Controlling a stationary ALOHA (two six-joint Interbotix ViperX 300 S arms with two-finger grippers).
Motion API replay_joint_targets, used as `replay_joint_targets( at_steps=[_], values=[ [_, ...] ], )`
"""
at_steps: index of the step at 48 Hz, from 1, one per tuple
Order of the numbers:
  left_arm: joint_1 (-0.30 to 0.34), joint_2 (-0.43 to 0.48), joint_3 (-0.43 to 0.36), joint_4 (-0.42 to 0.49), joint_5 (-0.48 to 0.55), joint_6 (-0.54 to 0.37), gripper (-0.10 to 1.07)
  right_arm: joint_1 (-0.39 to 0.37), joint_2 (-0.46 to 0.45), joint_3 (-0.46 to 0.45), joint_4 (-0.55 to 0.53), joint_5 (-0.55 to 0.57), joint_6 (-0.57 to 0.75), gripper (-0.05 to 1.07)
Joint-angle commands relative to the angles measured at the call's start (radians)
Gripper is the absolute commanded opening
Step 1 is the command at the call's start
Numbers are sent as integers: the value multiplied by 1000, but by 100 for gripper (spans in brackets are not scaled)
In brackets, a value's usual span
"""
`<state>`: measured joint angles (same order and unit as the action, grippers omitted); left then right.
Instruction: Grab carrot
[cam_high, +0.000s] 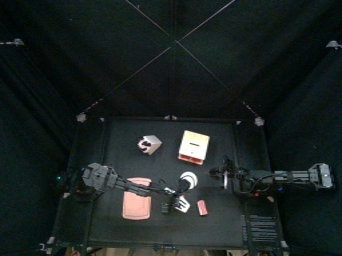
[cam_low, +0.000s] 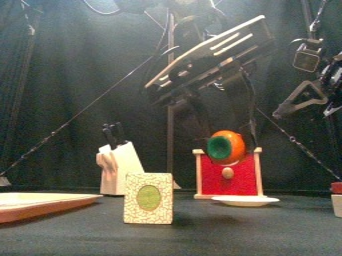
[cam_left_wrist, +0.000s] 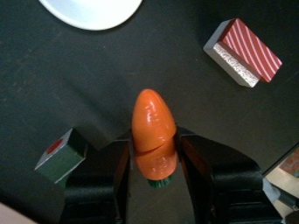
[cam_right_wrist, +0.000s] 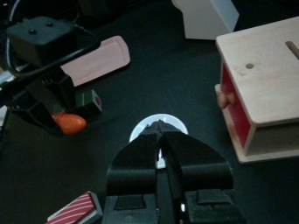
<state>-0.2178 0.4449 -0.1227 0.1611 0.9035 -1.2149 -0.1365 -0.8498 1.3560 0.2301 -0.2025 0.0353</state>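
Black curtains ring my small dark table (cam_high: 120, 140). Between the jaws of my left gripper (cam_left_wrist: 155, 162) sits the carrot (cam_left_wrist: 153, 131), clamped near its green stub, raised above the table in the front view. It looks hard, smooth, light; I'd grip mid-body. My right gripper (cam_right_wrist: 167, 150) rests closed.

The carrot (cam_left_wrist: 153, 131) looks like smooth, glossy orange plastic with a soft sheen along its length. The left end effector (cam_left_wrist: 152, 171) has matt black jaws of hard plastic. The desk (cam_left_wrist: 140, 61) is a dull black surface, faintly speckled. The plate (cam_left_wrist: 91, 10) is smooth and white, slightly shiny. The box (cam_right_wrist: 267, 74) shows pale, bare wood with a red painted side. The pink slab (cam_right_wrist: 96, 59) looks smooth and matt.
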Motion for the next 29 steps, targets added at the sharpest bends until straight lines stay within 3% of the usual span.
replay_joint_targets(
  at_steps=[1,29],
  values=[
    [3,-46,-6,15,0,-5,64,-3,5,-9,-2,-3,-2,3],
    [5,-63,12,25,0,-5,64,-3,5,-9,8,2,0,3]
  ],
)
